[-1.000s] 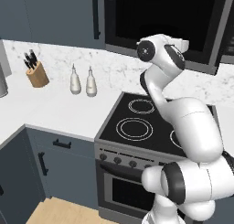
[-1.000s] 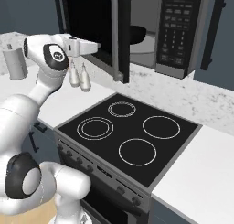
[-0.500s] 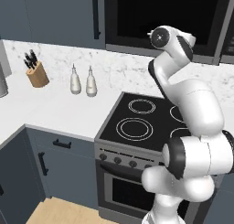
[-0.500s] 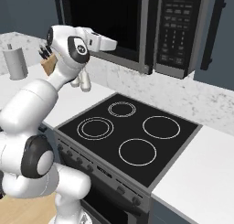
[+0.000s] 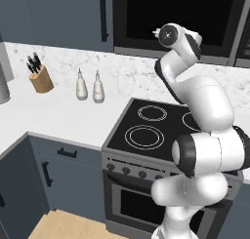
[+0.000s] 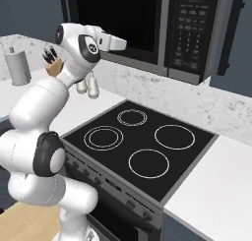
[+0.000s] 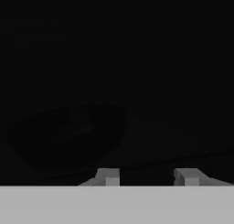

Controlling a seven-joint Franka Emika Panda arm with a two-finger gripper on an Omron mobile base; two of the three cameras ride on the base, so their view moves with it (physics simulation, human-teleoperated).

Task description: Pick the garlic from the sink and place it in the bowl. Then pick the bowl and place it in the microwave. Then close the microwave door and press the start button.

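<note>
White marble-look counter (image 5: pixel 58 113) and backsplash (image 5: pixel 122 74). Black four-ring cooktop (image 6: pixel 140 141) over an oven (image 5: pixel 146 204) with a knob row. Dark blue-grey cabinets above (image 5: pixel 63 13) and below (image 5: pixel 53 177). Far left: knife block (image 5: pixel 40 77), two pale bottles (image 5: pixel 89 86), possibly a paper-towel roll (image 6: pixel 18 65). Light wood floor (image 5: pixel 73 228).

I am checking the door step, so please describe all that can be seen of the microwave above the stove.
The wide dark grey and black built-in microwave sits above the black glass cooktop, set among dark cabinets. Its black-framed door with the large dark glass window looks shut, flush with the front. A keypad strip of small buttons runs down its right side, under a small display. The robot's white hand reaches toward the door; contact cannot be judged.
</note>
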